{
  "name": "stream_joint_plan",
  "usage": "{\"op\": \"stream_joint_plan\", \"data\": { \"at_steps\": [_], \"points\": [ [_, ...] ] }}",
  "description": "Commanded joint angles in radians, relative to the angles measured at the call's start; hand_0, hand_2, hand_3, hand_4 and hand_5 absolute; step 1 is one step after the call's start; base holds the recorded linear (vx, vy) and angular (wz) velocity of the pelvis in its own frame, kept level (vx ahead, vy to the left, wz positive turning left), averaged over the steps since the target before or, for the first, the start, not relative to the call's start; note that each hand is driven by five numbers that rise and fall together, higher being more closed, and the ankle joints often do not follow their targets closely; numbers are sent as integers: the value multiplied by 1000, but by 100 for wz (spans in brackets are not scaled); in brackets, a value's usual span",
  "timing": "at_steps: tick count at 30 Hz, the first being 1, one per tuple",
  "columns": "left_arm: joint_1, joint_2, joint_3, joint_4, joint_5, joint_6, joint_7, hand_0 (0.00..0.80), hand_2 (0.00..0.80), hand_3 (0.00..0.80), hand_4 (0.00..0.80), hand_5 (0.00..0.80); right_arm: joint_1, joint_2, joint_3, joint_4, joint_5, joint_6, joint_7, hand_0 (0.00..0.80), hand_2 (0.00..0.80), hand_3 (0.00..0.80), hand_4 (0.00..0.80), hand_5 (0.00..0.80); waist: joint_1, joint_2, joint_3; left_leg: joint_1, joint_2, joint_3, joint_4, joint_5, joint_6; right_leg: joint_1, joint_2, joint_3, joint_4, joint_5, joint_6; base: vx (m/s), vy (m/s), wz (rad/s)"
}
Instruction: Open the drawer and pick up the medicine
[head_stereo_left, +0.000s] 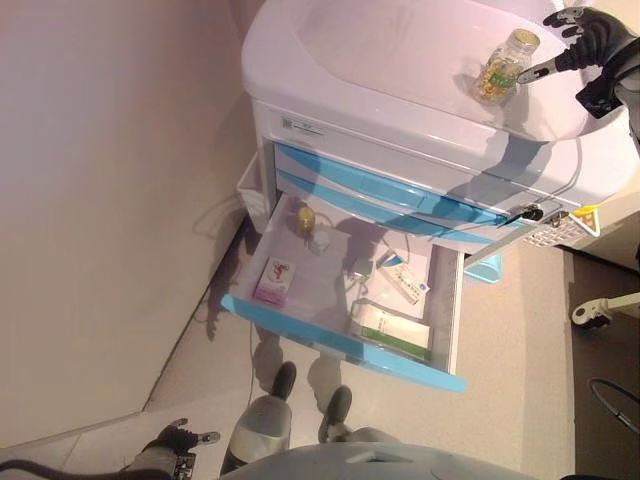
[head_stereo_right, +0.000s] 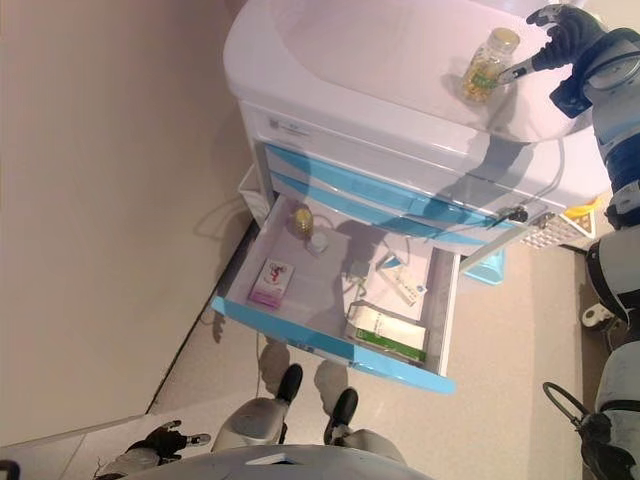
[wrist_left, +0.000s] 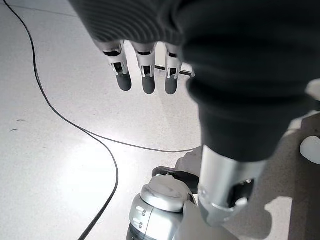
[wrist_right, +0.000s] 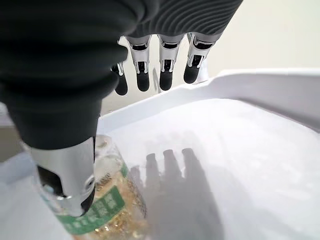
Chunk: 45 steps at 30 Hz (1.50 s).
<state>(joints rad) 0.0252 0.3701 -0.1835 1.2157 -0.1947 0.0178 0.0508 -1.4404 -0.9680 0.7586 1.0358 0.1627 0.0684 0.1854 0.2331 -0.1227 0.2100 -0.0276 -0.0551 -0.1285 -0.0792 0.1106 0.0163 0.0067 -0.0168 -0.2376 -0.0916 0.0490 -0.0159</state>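
Clear glass and yellow capsules mark the medicine bottle (head_stereo_left: 503, 68), which stands upright on the white top (head_stereo_left: 400, 50) of the cart (head_stereo_left: 380, 150), just beside the right hand (head_stereo_left: 590, 35). That hand hovers over the cart top with its fingers (wrist_right: 165, 70) straight and spread, curled round nothing, while its thumb (wrist_right: 67, 182) reaches down in front of the bottle's green label; whether the thumb actually touches the glass cannot be told. From the head camera the bottle sits at the end of the thumb, on the side of the hand nearer the middle of the cart top, and the fingers' shadow falls on the white surface beyond it. Well below this hand, the bottom drawer (head_stereo_left: 340, 345) with its blue front is pulled out (the two blue-fronted drawers above it are closed). Inside it lie a pink-and-white box (head_stereo_left: 275, 281), a small yellow-filled bottle (head_stereo_left: 305, 219), a green-and-white box (head_stereo_left: 395, 330) and a blue-and-white packet (head_stereo_left: 403, 280), all far from either hand. The left hand (head_stereo_left: 180, 437) hangs low near the floor (wrist_left: 65, 165), well apart from the cart, with its fingers (wrist_left: 145, 70) straight and relaxed, holding nothing.
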Motion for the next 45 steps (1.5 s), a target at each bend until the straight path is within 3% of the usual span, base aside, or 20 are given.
{"op": "stream_joint_plan", "data": {
  "at_steps": [1, 10, 15, 20, 25, 28, 31, 34, 39, 45],
  "points": [
    [32, 24, -49, 37, 22, -21, -5, 0, 0, 0, 0, 0, -118, -58, 26, -40, 109, -56, -95, 0, 0, 0, 0, 0, -11, -10, -61, 30, 0, 38, 1, -82, -19, 41, -16, -1, 62, -50, 38, 0, 0, 0],
    [43, 8, -48, 57, 46, -31, -13, 0, 0, 0, 0, 0, -71, -86, -103, -194, 319, -135, -303, 0, 0, 0, 0, 0, -42, 5, -92, 51, 1, 63, 3, -92, -20, 52, -16, 13, 64, -56, 39, -1, 2, -1],
    [43, 2, -56, 68, 63, -28, -18, 0, 0, 0, 0, 0, -21, -117, -203, -234, 400, -123, -397, 0, 0, 0, 0, 0, -71, 11, -109, 65, 2, 84, 6, -102, -20, 55, -15, 34, 67, -59, 40, -6, -5, -13],
    [41, 2, -63, 74, 65, -19, -25, 0, 0, 0, 0, 0, 62, -162, -307, -216, 419, -132, -450, 0, 0, 0, 0, 0, -101, 16, -126, 79, 5, 114, 4, -111, -19, 56, -12, 58, 62, -53, 44, -10, -13, -15],
    [36, -5, -60, 71, 74, -6, -33, 0, 0, 0, 0, 0, 253, -182, -461, -215, 363, -155, -492, 0, 0, 0, 0, 0, -137, 32, -132, 86, 5, 141, 6, -118, -15, 47, -9, 92, 64, -48, 50, -23, -1, -23],
    [35, -18, -61, 65, 73, 3, -32, 0, 0, 0, 0, 0, 480, -133, -629, -265, 336, -181, -517, 0, 0, 0, 0, 0, -163, 46, -123, 90, 5, 157, 10, -125, -10, 39, -10, 113, 66, -43, 53, -20, 9, -22],
    [37, -30, -62, 59, 64, -1, -29, 0, 0, 0, 0, 0, 713, -28, -777, -357, 331, -190, -514, 0, 0, 0, 0, 0, -186, 59, -108, 89, 5, 177, 16, -132, -3, 30, -11, 134, 66, -37, 56, -40, 21, -29],
    [24, -49, -49, 58, 48, -8, -20, 0, 0, 0, 0, 0, 925, 113, -854, -418, 302, -205, -503, 0, 0, 0, 0, 0, -213, 70, -86, 76, 5, 195, 27, -137, 3, 6, -11, 159, 75, -30, 57, -66, 19, -31],
    [-4, -66, -42, 33, -14, -51, -3, 0, 0, 0, 0, 0, 1124, 281, -822, -457, 265, -212, -482, 0, 0, 0, 0, 0, -245, 82, -18, 34, 1, 224, 57, -145, 15, -46, -17, 182, 92, -17, 55, -143, 26, -24],
    [-35, -80, -35, 18, -77, -118, 15, 0, 0, 0, 0, 0, 1212, 383, -783, -352, 289, -249, -438, 0, 0, 0, 0, 0, -256, 92, 63, -22, -11, 236, 106, -152, 26, -94, -20, 200, 112, -6, 49, -127, 41, -15]
  ]
}}
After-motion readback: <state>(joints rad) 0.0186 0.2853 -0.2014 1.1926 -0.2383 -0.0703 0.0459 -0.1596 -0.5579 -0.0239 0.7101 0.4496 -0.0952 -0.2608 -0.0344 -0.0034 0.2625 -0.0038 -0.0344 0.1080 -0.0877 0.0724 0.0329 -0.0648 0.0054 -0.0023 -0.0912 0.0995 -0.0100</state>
